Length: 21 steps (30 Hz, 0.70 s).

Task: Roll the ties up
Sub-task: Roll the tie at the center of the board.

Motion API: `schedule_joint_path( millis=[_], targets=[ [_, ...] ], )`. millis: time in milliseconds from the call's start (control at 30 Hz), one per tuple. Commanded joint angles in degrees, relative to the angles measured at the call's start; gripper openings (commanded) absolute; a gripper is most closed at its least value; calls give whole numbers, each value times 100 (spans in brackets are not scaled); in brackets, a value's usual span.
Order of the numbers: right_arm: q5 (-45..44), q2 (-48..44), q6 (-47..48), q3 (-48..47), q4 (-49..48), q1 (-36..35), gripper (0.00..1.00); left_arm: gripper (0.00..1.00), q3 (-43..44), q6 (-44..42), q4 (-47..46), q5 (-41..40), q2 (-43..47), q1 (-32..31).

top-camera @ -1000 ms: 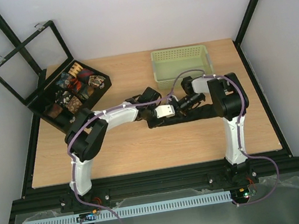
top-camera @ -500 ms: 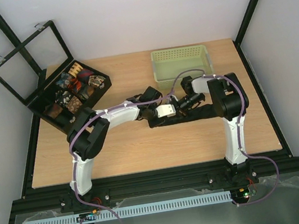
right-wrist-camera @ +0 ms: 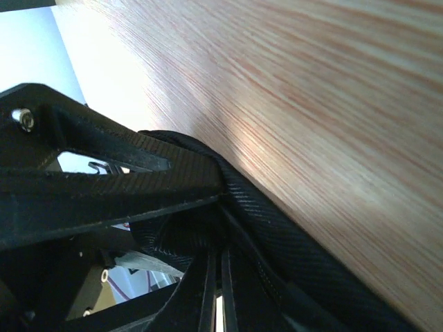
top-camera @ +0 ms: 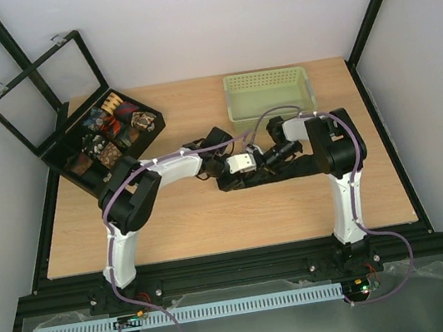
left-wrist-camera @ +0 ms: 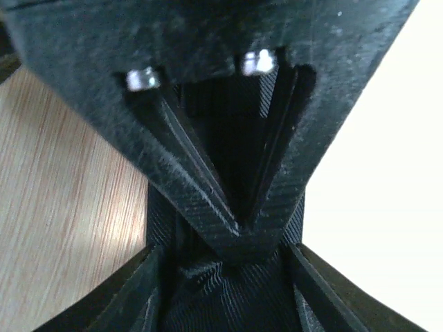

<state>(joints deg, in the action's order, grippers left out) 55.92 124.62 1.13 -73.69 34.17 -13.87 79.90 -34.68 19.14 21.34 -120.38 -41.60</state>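
Observation:
The black tie (top-camera: 290, 170) lies as a long strip on the wooden table under my right arm. Both grippers meet at its left end. My left gripper (top-camera: 231, 173) is shut on the bunched tie; in its wrist view (left-wrist-camera: 225, 252) the ribbed fabric (left-wrist-camera: 235, 297) fills the gap between its fingers. My right gripper (top-camera: 256, 163) is shut on the same tie; its fingertips come together in a V in the left wrist view (left-wrist-camera: 239, 232). In the right wrist view its fingers (right-wrist-camera: 208, 290) stand almost together, and the tie (right-wrist-camera: 291, 228) loops around them.
A black compartmented box (top-camera: 78, 167) with its framed lid (top-camera: 41, 93) open stands at the back left and holds several small patterned coiled ties (top-camera: 114, 124). A pale green perforated basket (top-camera: 269, 91) stands at the back, right of centre.
The left gripper and wrist have shifted slightly left and back, drawing the tie's end with them. The right arm has barely moved.

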Motion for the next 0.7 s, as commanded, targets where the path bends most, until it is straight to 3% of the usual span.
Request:
schedule_joint_path(
  millis=[0,233,667],
  targets=[
    [-1015,356,113,199,138,-106,1,54,-417,10,146,503,49,332],
    [-1141,380,70,230,65,-106,1,64,-877,14,-325,1046,392,525],
    [-1241,414,91,212,87,-99,1,74,-2421,220,-2683,1510,1485,771]
  ],
)
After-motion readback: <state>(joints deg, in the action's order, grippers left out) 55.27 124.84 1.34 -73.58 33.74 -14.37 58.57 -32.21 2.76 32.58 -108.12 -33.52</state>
